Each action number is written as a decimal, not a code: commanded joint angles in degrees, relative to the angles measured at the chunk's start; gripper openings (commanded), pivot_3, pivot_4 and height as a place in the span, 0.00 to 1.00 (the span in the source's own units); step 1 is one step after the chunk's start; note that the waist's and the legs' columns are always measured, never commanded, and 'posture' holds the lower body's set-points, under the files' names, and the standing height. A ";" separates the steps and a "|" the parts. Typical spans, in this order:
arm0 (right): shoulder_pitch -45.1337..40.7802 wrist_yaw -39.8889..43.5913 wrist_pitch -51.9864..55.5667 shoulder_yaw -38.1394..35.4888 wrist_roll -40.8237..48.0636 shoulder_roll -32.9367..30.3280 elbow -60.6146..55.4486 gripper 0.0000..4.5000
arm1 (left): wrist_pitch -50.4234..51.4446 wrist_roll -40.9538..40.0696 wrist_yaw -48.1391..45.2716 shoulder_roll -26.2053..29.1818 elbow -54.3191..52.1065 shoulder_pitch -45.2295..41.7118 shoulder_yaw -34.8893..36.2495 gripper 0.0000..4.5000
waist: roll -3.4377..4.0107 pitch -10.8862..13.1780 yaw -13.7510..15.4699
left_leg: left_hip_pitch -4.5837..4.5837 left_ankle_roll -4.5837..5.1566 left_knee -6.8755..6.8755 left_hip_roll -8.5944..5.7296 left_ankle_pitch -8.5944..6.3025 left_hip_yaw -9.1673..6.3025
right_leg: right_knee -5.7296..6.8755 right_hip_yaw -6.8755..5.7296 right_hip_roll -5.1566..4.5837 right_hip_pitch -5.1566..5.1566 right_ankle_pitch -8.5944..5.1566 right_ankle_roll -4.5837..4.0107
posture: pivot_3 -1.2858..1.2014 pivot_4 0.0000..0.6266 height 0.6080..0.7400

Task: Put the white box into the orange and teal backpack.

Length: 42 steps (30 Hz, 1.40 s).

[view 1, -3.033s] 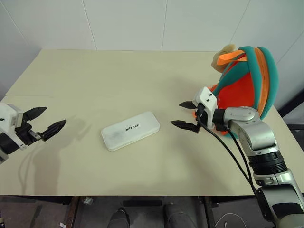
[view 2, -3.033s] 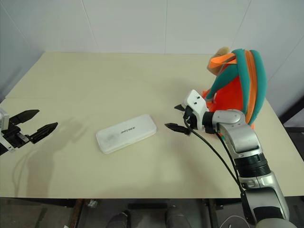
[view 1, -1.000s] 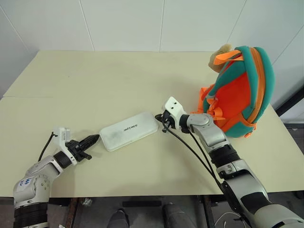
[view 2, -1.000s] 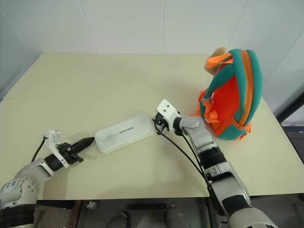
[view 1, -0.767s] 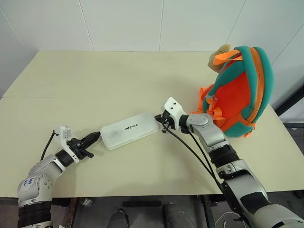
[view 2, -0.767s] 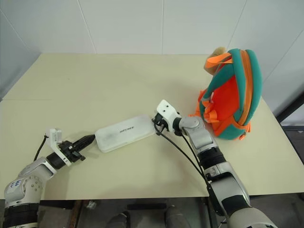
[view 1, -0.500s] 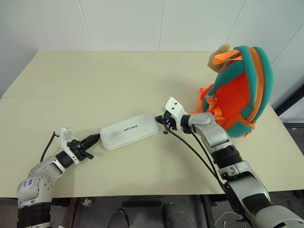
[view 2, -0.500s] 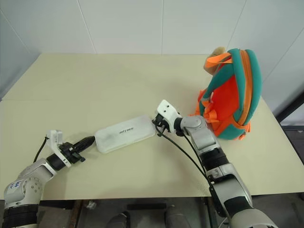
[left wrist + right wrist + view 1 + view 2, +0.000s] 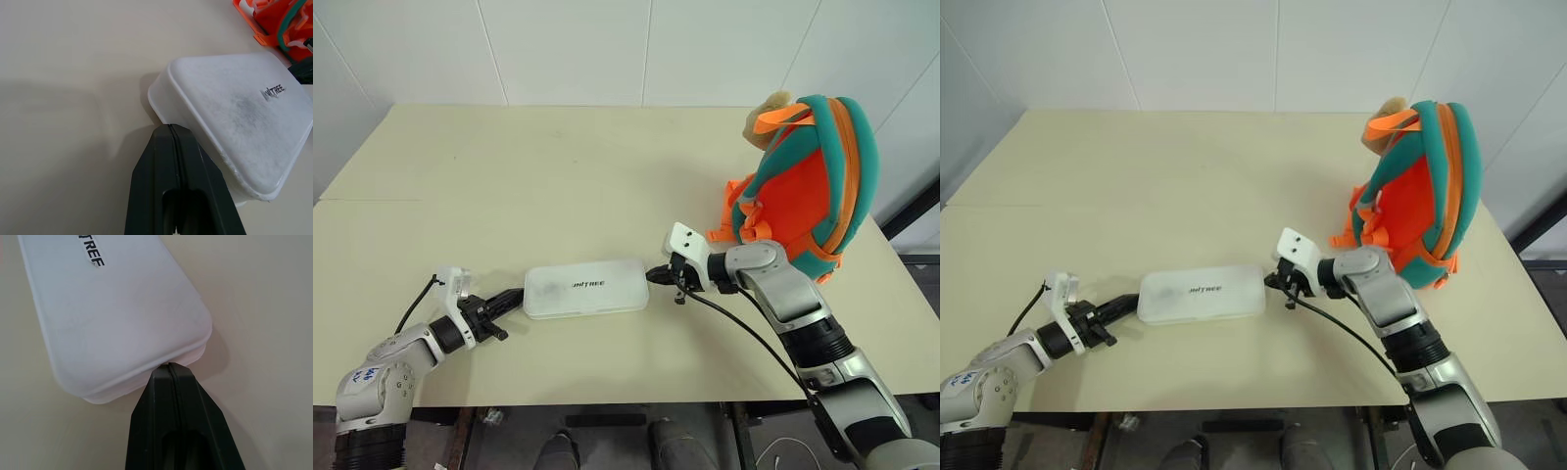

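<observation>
The white box (image 9: 585,287), flat with dark lettering, lies crosswise near the table's front. My left gripper (image 9: 516,297) is shut, its tip against the box's left end; the left wrist view shows the joined fingers (image 9: 186,166) meeting a corner of the box (image 9: 234,112). At the right end my right gripper (image 9: 656,277) is also shut, its tip (image 9: 168,366) touching the edge of the box (image 9: 117,308). I cannot tell if the box is off the table. The orange and teal backpack (image 9: 813,186) stands upright at the right, behind my right arm.
The cream table (image 9: 558,166) stretches wide behind the box. A black cable (image 9: 744,333) hangs along my right forearm. The table's front edge (image 9: 607,401) runs below the box, and both arms reach across it.
The box has turned from slanted to straight across and come nearer the front edge. Both shut grippers came back with it at its ends, the right one farther.
</observation>
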 commanded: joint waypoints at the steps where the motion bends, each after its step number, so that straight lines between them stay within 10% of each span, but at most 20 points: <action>1: 1.39 3.06 1.72 0.95 3.48 -1.37 -6.67 0.00 | 2.88 -2.75 -2.27 0.96 -5.52 1.01 -2.33 0.00 | 0.00 0.00 0.07 | 0.00 0.00 0.00 0.00 0.00 0.00 | -0.02 0.00 0.00 0.00 0.00 0.00 | 0.52 0.24 1.00; 42: 3.76 1.89 -1.83 0.00 1.50 -12.88 -2.59 0.00 | 8.08 -4.87 -7.74 12.00 -15.64 6.78 2.00 0.00 | -0.06 0.04 1.26 | -0.02 0.00 -0.05 -0.03 -0.02 0.02 | -0.21 0.02 -0.04 -0.01 -0.04 -0.05 | 0.52 0.24 1.00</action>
